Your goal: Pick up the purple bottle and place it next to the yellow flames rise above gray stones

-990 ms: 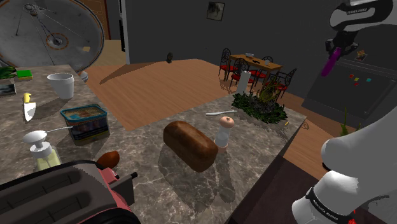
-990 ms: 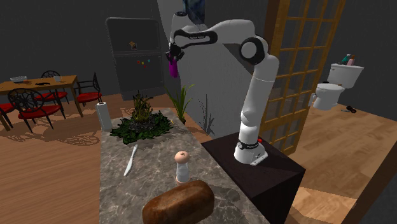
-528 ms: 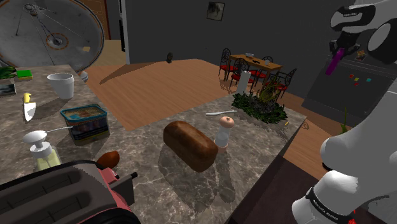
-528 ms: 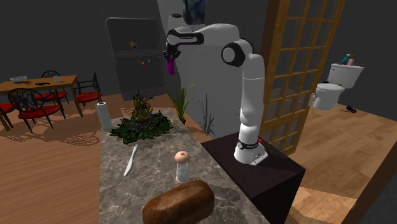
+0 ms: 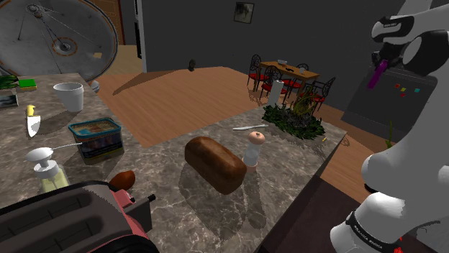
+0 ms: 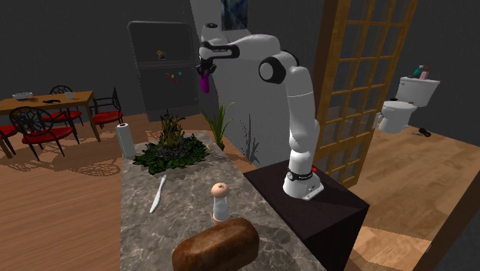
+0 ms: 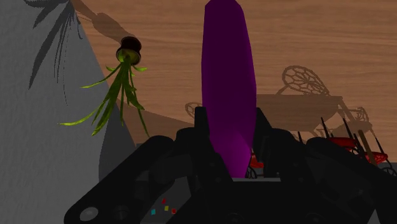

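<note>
Item 1. Gripper (image 7: 233, 130): pinching the bottle, one finger on each side of its lower part. I read it as high in the air, out past the far end of the desk and in front of a dark fridge.

Item 2. Purple bottle (image 7: 229, 76): slim, smooth and glossy, widest at the middle and tapering toward both ends. It points away from the gripper, and hangs slightly tilted in the shoulder view. My judgement:
- Light and stiff.
- Slippery, since the curved sides give the fingers little flat to press on.
- The hold is best kept where it is, on the broad part. A grip nearer either taper could let the bottle squirt out.
- Tall and narrow, so it may topple once set down.

Item 3. Desk (image 5: 288, 180): dark marbled top, well below the bottle.

Item 4. Leafy mound (image 5: 291, 121): dark green, with thin yellowish blades rising from it, at the desk's far end. I take this for the task's marker, though I cannot make out any stones.

Item 5. Knife (image 5: 249, 127): lying flat, just beside the mound.

Item 6. Shaker (image 5: 254, 149): small and upright, near the loaf.

Item 7. Bread loaf (image 5: 214, 164): brown, mid-desk.
</note>
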